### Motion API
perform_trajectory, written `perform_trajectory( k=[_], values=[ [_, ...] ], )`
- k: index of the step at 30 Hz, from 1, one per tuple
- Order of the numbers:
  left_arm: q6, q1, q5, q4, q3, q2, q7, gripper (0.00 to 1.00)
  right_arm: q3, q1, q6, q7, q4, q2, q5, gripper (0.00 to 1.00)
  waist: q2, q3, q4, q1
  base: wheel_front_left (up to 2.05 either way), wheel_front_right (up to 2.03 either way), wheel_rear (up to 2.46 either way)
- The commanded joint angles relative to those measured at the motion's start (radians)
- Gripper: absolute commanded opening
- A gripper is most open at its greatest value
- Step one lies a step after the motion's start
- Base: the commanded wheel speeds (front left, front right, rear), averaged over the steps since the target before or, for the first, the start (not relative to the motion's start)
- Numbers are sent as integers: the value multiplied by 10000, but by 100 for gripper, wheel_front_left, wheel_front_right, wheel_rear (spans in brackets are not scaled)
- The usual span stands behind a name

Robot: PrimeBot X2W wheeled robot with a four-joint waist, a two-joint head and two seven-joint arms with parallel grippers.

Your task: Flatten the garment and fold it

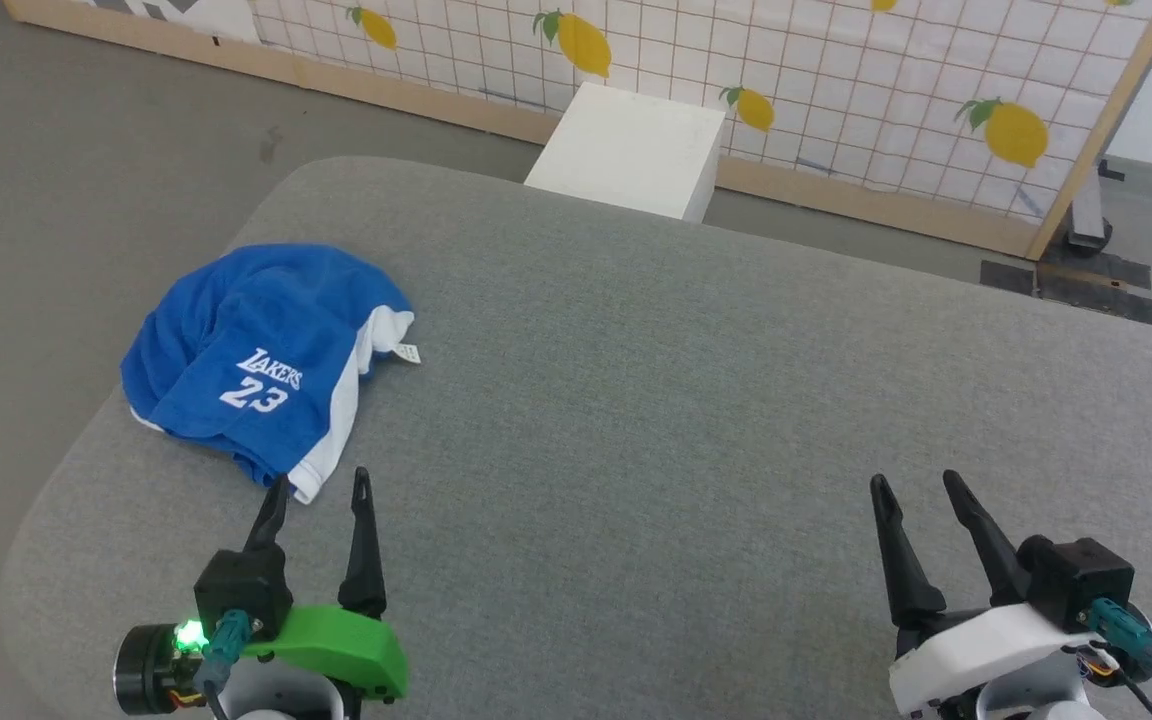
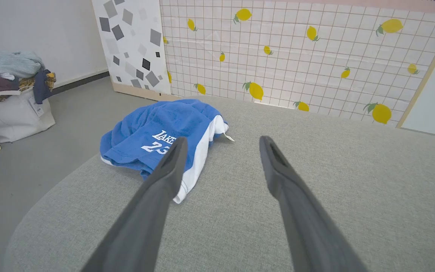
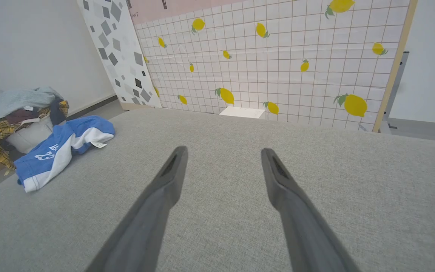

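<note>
The garment [image 1: 256, 350], royal blue shorts with a white side stripe and white "LAKERS 23" print, lies bunched in a heap near the left corner of the grey padded table [image 1: 656, 400]. A small white tag sticks out on its right side. My left gripper [image 1: 321, 485] stands open just in front of the heap's near hem, touching nothing. In the left wrist view the garment [image 2: 157, 132] sits behind the left finger, with the left gripper [image 2: 221, 141] open. My right gripper [image 1: 916, 485] is open over bare table at the lower right. From the right wrist the garment [image 3: 66, 145] lies far left and the right gripper [image 3: 223, 151] is open.
A white box [image 1: 631, 150] stands on the floor beyond the table's far edge, before a lemon-print tiled panel [image 1: 836, 80]. A white bag heaped with clothes [image 2: 10, 94] sits on the floor left of the table. Bare table stretches from the garment to the right edge.
</note>
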Motion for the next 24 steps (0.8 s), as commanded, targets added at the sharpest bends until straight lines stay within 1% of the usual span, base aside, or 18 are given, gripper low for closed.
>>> perform_trajectory(
  k=[1, 24],
  values=[
    [79, 166, -70, 31, -46, -36, -137, 100, 9, -24, -10, -105, 73, 4, 108, 100, 0, 20, 80, -1, 0, 0, 0],
    [260, 220, -257, 232, -156, -46, -610, 100, 52, -55, -13, -581, 493, 6, 545, 100, 0, -14, 1093, -1, 0, 0, 0]
  ],
)
